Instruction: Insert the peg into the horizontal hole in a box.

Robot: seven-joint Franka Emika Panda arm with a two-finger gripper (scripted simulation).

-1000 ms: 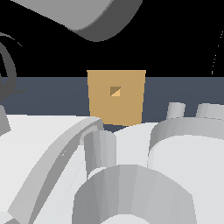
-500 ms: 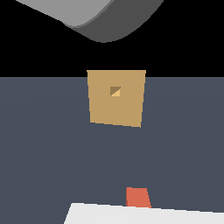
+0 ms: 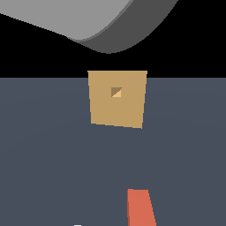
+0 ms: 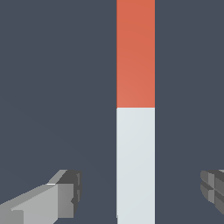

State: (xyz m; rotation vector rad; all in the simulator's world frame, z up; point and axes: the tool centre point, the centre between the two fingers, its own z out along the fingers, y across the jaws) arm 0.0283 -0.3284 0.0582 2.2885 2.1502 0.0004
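Since 0.5 s ago the white slab has left the exterior view. I see the peg [image 4: 135, 109] lying on the worktop [image 3: 53, 154], fingers [image 4: 65, 197] spread astride its pale half, the box [image 3: 117, 99] well apart.

One box [image 3: 117, 99] is showing in the exterior view, and one hole [image 3: 116, 92] is sitting in its face. One peg [image 4: 135, 111] is lying in the wrist view, made of two halves, one orange-red and one pale grey-white; only its orange-red end [image 3: 141, 207] is showing in the exterior view. Two fingers [image 4: 65, 194] of one gripper [image 4: 142, 190] are appearing, one on each side of the peg.
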